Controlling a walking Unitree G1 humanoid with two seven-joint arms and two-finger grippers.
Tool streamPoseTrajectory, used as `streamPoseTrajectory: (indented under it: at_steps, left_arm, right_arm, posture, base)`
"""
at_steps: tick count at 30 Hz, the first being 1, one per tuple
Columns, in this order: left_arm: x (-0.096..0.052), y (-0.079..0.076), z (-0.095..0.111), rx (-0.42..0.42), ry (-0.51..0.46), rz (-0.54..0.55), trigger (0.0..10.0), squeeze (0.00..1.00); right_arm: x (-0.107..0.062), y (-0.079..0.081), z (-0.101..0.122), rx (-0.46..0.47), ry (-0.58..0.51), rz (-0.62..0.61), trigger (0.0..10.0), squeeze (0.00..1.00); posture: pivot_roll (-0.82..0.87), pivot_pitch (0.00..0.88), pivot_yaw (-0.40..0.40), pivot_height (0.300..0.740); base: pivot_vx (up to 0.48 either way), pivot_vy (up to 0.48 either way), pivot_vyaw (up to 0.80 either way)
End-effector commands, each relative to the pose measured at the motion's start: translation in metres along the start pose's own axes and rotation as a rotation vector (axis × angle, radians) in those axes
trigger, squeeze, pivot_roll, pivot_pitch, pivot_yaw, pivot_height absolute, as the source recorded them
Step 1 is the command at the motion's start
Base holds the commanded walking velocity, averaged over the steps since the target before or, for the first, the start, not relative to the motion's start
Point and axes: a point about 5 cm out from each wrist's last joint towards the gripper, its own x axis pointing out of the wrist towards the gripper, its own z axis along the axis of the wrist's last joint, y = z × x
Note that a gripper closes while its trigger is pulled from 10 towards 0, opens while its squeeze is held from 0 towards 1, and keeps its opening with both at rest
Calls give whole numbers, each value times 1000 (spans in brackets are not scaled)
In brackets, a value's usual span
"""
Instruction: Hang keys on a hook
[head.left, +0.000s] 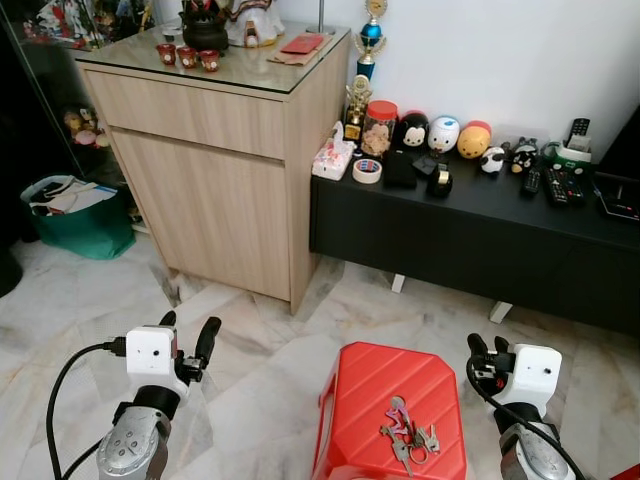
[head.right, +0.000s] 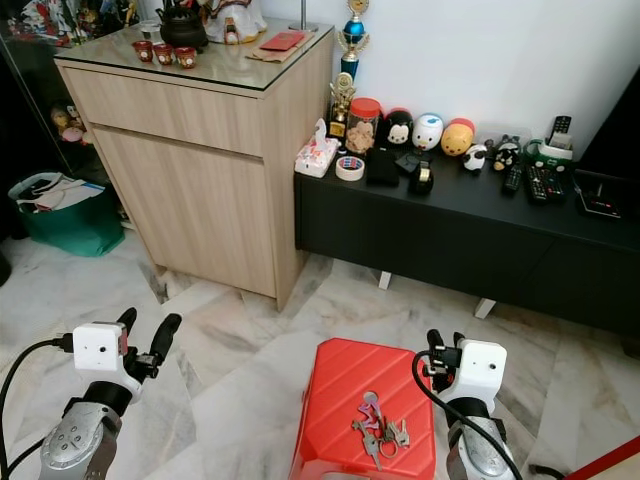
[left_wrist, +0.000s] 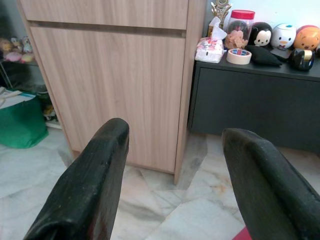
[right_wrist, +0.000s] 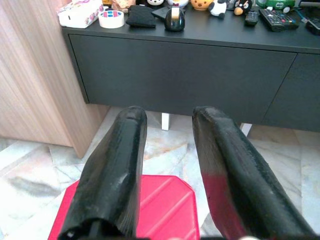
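Note:
A bunch of keys (head.left: 410, 432) with a pink tag lies on top of a red plastic stool (head.left: 370, 390) on the marble floor, low in the middle of the eye views. My left gripper (head.left: 188, 328) is raised well to the left of the stool, open and holding nothing; in the left wrist view its fingers (left_wrist: 100, 170) point at the wooden cabinet. My right gripper (head.left: 489, 344) stands just right of the stool, above seat height, open with nothing between its fingers. The right wrist view looks past its fingers (right_wrist: 120, 160) onto the stool's (right_wrist: 165, 200) far edge.
A tall wooden cabinet (head.left: 220, 170) stands ahead on the left. A low black console (head.left: 480, 240) runs along the wall, carrying toys, a tape roll (head.left: 367, 170), a jar and remotes (head.left: 560, 185). A green bag (head.left: 75, 215) sits at far left.

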Motion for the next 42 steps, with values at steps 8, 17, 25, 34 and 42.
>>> streamPoseTrajectory:
  at_steps: [8,17,25,34,42]
  left_arm:
    - [0,-4,0,-7,20,-8,10000,0]
    - [-2,-4,-1,-12,35,1,10000,0]
    - [0,-6,0,-22,35,3,10000,0]
    - [6,-9,5,-27,24,-7,10000,0]
    - [7,-10,2,-42,47,-16,10000,0]
  right_arm:
    - [-3,3,-5,9,33,2,10000,0]
    - [-2,3,-6,9,33,5,10000,0]
    - [0,7,-8,18,44,27,10000,0]
    - [1,7,-11,24,54,31,10000,0]
    - [1,5,-18,1,84,32,10000,0]
  posture:
    - [63,0,-45,640]
    - [70,0,-53,631]
    - [73,0,-55,631]
    - [79,0,-58,631]
    - [77,0,-57,631]
  base:
    - [0,0,0]
    - [0,0,0]
    - [0,0,0]
    - [0,0,0]
    - [0,0,0]
